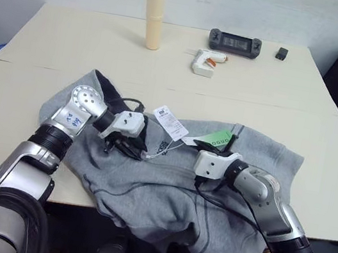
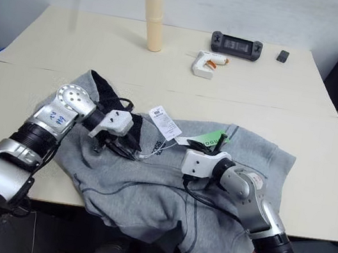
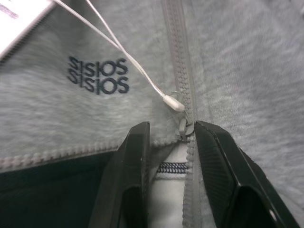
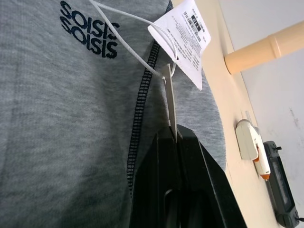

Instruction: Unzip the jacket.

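Partly hidden: jacket [image 1: 171, 192] under right pincer [image 4: 173, 130]

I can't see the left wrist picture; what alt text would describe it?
Two black gripper fingers stand open on either side of the small metal zipper slider on a light-grey fleece jacket. A thin white tag string runs to the slider, beside a dark embroidered chest logo.

Jacket [image 1: 165, 191]: soft matt fleece cloth, plastic-looking zip teeth [image 3: 179, 57]. Hang tag [image 4: 183, 35]: paper. Table [image 1: 73, 39]: smooth, matt. Fingers [image 3: 128, 180]: ribbed black plastic.
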Available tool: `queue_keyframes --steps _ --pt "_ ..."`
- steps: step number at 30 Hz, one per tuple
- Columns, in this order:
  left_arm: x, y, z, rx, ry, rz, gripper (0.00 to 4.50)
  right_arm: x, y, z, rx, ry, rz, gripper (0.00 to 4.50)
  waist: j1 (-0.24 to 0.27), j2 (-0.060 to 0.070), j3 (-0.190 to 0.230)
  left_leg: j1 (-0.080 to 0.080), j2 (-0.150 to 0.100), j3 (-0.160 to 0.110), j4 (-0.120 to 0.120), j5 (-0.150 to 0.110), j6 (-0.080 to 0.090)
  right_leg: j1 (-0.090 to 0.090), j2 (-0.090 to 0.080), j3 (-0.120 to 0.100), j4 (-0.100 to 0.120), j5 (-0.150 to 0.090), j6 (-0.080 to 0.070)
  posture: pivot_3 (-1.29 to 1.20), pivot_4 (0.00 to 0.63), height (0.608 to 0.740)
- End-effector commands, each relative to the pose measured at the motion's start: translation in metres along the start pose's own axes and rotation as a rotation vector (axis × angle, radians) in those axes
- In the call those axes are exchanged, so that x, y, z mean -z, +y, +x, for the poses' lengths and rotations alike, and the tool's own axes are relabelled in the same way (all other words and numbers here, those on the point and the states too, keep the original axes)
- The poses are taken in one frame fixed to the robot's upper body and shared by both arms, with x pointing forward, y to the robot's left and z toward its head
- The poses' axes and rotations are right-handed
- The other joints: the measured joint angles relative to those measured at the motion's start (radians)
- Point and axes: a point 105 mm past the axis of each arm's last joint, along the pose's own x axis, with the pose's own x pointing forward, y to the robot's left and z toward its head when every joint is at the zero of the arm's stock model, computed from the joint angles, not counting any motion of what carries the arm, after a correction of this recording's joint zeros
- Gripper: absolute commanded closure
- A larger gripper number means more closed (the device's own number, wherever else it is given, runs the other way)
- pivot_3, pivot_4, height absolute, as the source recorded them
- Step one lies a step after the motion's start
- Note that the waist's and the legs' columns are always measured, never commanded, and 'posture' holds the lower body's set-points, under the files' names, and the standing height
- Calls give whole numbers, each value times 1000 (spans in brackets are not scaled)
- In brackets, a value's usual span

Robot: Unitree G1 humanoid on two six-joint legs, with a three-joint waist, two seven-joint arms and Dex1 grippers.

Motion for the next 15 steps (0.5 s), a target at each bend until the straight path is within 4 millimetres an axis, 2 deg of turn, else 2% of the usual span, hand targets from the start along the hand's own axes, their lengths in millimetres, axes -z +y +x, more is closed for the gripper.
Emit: queue_keyframes --steps 1,4,7,15 --pt "-5 -6 2 103 -34 -29 2991 -5 -14 -6 53 -4 -30 4500 -1 0 0 0 0 0 0 0 0 0 0 0 0 0 0 0 150 740" --pt "-2 -7 3 118 -19 -21 2991 -3 -18 -7 64 6 -31 4500 -1 0 0 0 0 0 0 0 0 0 -1 0 1 0 0 0 150 740" --pt "20 -15 9 134 89 -1 2991 -5 -22 -8 84 6 -21 4500 -1 0 0 0 0 0 0 0 0 0 -1 0 1 0 0 0 150 740" --pt "56 -19 16 109 242 -32 2991 -5 -27 -17 158 38 82 4500 -3 -1 -3 7 0 0 0 0 0 5 -1 0 2 0 0 0 150 740"
